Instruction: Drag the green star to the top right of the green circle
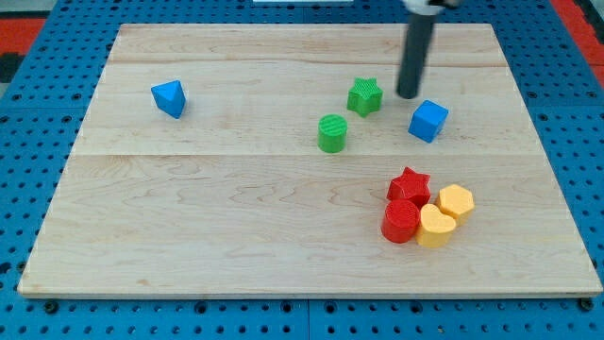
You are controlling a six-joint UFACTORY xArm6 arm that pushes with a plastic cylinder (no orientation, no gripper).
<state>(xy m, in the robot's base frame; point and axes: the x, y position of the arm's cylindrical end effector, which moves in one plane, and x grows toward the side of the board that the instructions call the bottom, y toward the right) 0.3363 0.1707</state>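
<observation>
The green star [364,96] lies on the wooden board, up and to the right of the green circle [332,133], with a small gap between them. My tip [408,95] rests on the board just right of the green star, a short gap away, and up-left of the blue cube [428,121].
A blue triangle [169,98] lies at the view's left. A tight cluster sits at the lower right: red star [410,184], red circle [401,221], yellow heart [435,227], yellow hexagon [456,202]. The board's [236,217] edges meet blue pegboard.
</observation>
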